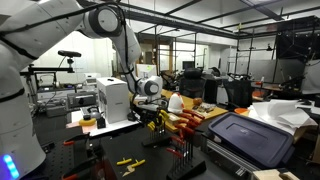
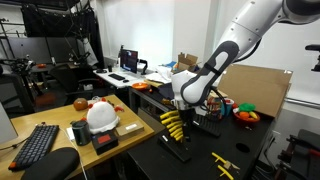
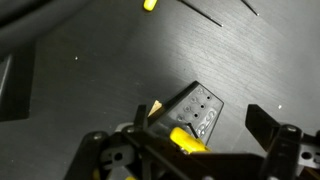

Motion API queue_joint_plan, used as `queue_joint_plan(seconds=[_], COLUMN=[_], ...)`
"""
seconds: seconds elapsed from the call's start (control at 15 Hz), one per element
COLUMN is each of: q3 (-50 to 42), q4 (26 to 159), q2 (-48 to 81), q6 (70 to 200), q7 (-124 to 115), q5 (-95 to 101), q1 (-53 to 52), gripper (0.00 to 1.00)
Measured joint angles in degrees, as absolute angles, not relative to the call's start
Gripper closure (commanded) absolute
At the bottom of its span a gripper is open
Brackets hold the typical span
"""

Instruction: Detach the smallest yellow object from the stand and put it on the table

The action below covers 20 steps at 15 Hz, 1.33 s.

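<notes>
A yellow object (image 3: pixel 187 141), possibly the smallest, slim and smooth, sits in the perforated stand (image 3: pixel 200 108), hand (image 3: pixel 196 128) released

Both exterior views share stand (image 1: pixel 161 134) (image 2: pixel 177 136), wrist downward

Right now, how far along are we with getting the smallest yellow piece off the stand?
Done: the gripper hovers over the stand. In hand: nothing, jaws open. Some yellow pieces lie on the table, but I cannot tell if one is the target. Left, probably: grasp, detach, set down.
</notes>
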State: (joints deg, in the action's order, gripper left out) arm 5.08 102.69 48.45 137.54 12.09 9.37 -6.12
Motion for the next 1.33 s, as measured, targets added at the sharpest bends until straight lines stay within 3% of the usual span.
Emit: queue_joint_plan(seconds=[1.33], q3=[8.21], q4=[102.67], q2=[47.02], q6=[135.16], q7=[23.25], q5=[14.23], q1=[-6.7], gripper=[0.0])
